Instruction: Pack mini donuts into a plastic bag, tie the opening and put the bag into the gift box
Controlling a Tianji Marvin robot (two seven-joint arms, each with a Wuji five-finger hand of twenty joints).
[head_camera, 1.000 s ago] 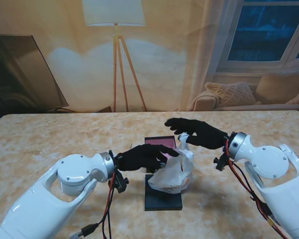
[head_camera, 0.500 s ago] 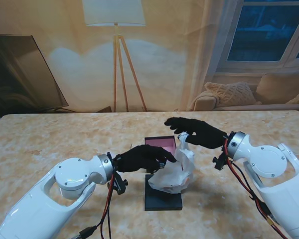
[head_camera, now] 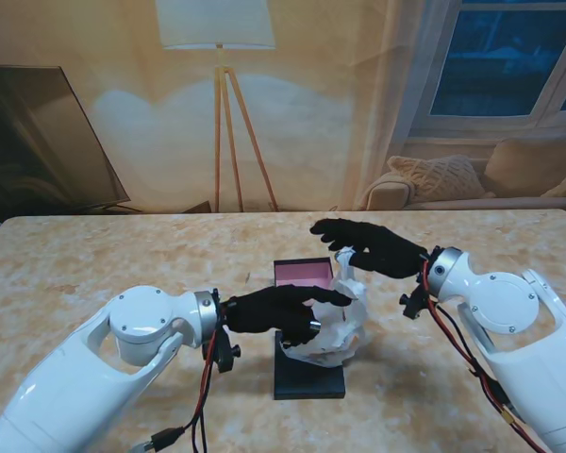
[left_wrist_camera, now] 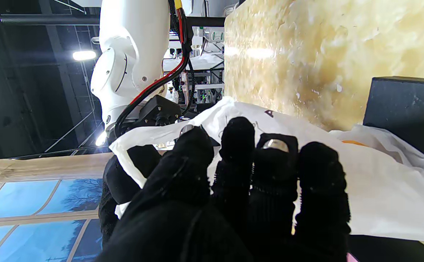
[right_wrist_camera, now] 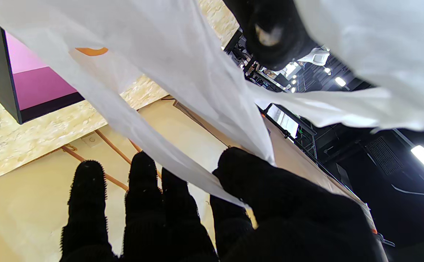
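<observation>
White plastic bag (head_camera: 338,326) sat on the black box lid (head_camera: 308,379), just in front of the pink-lined gift box (head_camera: 302,274), mid-table (head_camera: 94,264). R hand (head_camera: 368,247) pinched the bag's top between thumb & finger. L hand (head_camera: 278,310) lay against the bag's side, fingers together; grip unclear.

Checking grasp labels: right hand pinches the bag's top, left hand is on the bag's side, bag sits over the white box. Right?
Not quite: the box is black with a pink inside, as the stand view shows. The rest holds: right hand pinches the bag top, left hand on its side.
</observation>
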